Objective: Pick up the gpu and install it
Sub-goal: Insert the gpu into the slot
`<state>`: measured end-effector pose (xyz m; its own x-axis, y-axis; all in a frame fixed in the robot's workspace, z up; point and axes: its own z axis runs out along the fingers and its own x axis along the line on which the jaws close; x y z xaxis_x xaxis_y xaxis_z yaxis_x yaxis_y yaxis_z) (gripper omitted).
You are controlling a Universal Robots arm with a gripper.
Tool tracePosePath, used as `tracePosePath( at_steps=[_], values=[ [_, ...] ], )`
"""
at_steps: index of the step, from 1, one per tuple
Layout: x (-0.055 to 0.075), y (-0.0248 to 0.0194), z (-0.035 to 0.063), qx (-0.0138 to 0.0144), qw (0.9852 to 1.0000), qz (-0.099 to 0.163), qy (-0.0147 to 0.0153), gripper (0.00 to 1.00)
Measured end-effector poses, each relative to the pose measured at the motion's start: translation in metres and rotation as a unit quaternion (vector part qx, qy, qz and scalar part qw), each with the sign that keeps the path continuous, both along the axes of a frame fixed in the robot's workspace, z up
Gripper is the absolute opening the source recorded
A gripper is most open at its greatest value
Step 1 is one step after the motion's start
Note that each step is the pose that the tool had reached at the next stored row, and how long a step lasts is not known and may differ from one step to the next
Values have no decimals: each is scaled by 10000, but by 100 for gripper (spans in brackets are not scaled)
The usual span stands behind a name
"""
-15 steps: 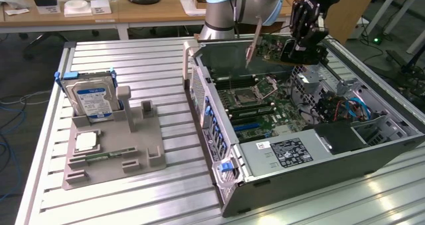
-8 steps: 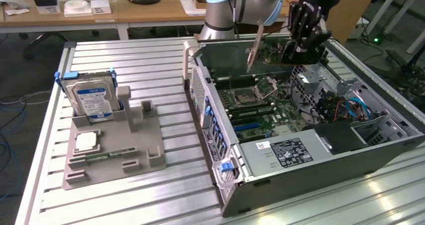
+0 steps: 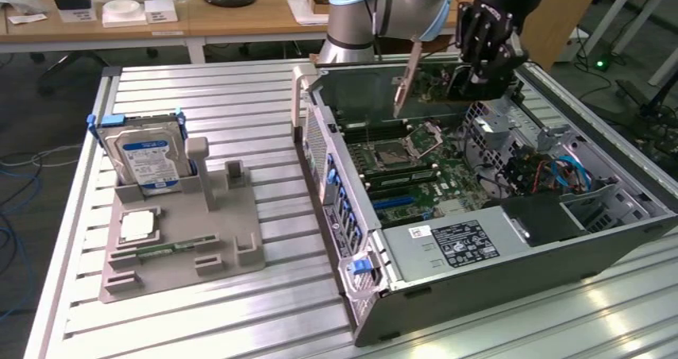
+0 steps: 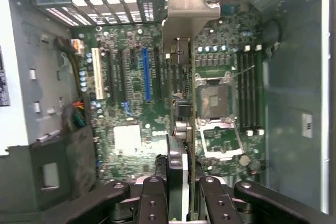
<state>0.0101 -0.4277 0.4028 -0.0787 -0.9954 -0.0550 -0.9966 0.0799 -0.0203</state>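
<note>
Gripper (image 3: 479,77) hangs over the far end of the open computer case (image 3: 509,276), at the top of the exterior view. Its fingers (image 4: 154,200) are clamped on the gpu (image 3: 429,81), one on each face.

- The gpu is held on edge, in the air above the case rim. It is not seated in any slot.
- Wrist view: the gpu (image 4: 181,129) appears edge-on between the two finger pairs. Its metal bracket (image 4: 186,9) is at the end away from the gripper (image 4: 184,195).
- Wrist view, below the card: the motherboard (image 4: 131,111). The card's edge lies over the strip between the blue expansion slot (image 4: 146,74) and the CPU socket (image 4: 215,98), roughly parallel to the slot.
- Exterior view: the motherboard (image 3: 424,180) and CPU socket (image 3: 398,152) lie uncovered in the case. The power supply (image 3: 456,244), with a black label, sits at the near end.

Towards the exterior view's left, well apart from the case, a grey fixture (image 3: 196,240) sits on the slatted metal table (image 3: 212,97). It holds a hard drive (image 3: 148,156) standing upright, with a processor chip (image 3: 138,225) lying flat just in front of it.
</note>
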Motion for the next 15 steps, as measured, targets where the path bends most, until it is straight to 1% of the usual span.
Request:
tracePosePath(
  at_steps=[1, 2, 3, 5, 7, 8, 15],
  values=[
    [0, 0, -2, 53, 10000, 33, 0, 28],
    [-1, 0, -5, 81, 9999, 65, 0, 28],
    [-1, 0, -9, 87, 9999, 84, -4, 28],
    [-1, 0, -25, 88, 9999, 94, -18, 28],
    [-2, -1, -37, 104, 9999, 95, -30, 28],
    [-2, -1, -37, 108, 9999, 95, -31, 28],
    [-3, 0, -38, 109, 9999, 94, -31, 28]
  ],
)
